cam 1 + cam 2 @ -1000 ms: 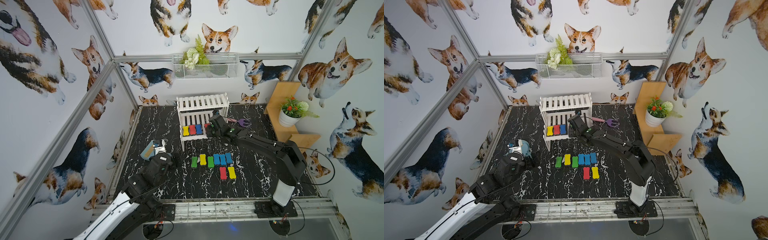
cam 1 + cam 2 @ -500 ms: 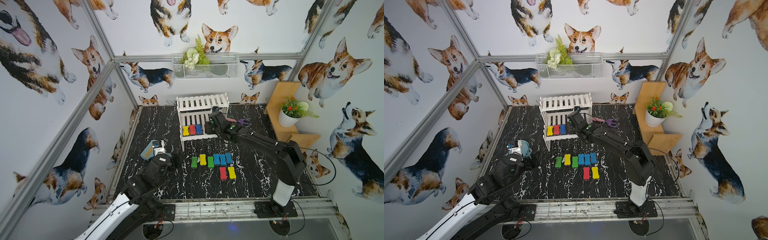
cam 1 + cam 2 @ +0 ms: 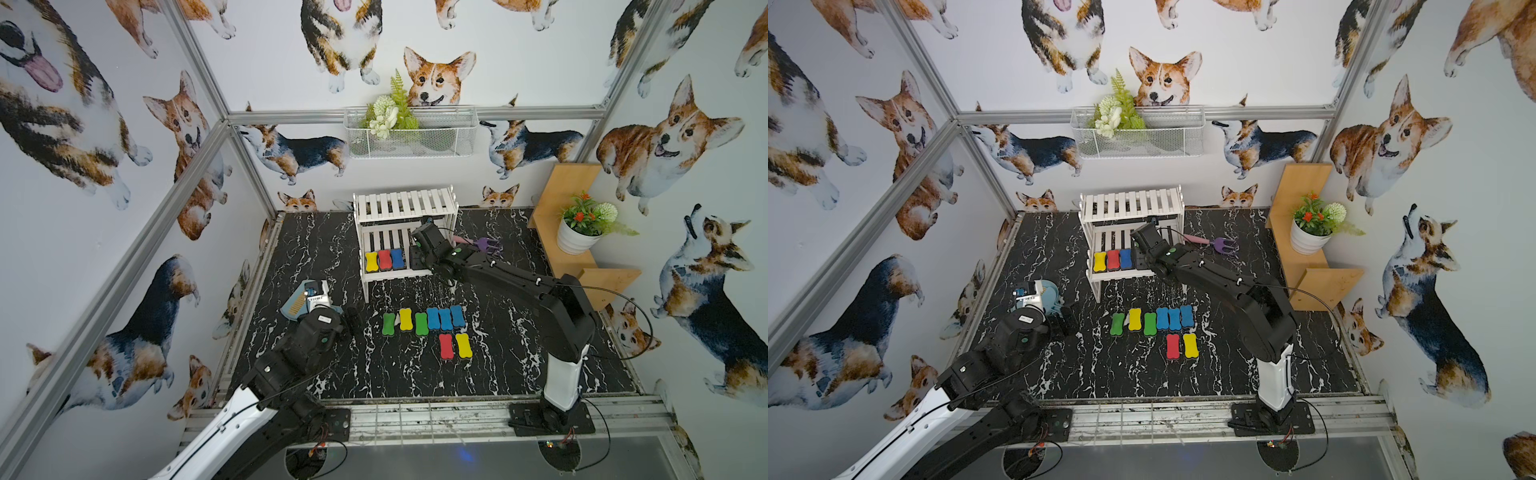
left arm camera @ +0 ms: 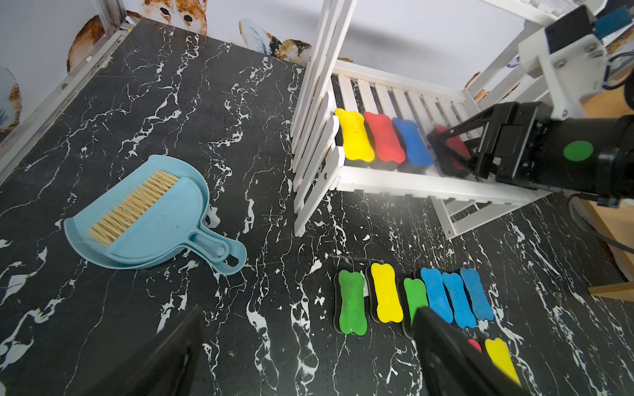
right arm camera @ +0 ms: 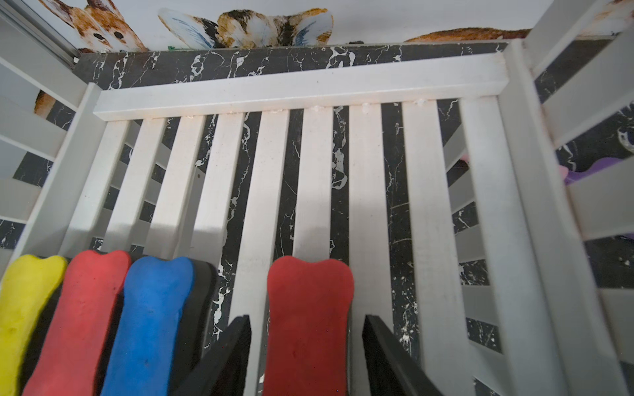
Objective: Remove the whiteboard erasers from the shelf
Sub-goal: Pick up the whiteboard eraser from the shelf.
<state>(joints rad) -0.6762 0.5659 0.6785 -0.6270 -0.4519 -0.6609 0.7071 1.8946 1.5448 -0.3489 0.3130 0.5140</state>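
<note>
While the left gripper (image 4: 308, 308) is hovering wide open and empty above the black table (image 3: 374, 376), eight whiteboard erasers (image 3: 433, 318) are lying in rows just beyond it. Farther back, the right gripper (image 5: 307, 319) is straddling a red eraser (image 5: 310, 284) on the lower tier of the shelf (image 3: 405, 204), jaws partly open with gaps either side, near three more erasers (image 3: 385, 259).

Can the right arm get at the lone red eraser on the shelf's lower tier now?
Probably yes: the right gripper straddles the lone red eraser with open jaws, clear of the blue eraser beside it.
</note>
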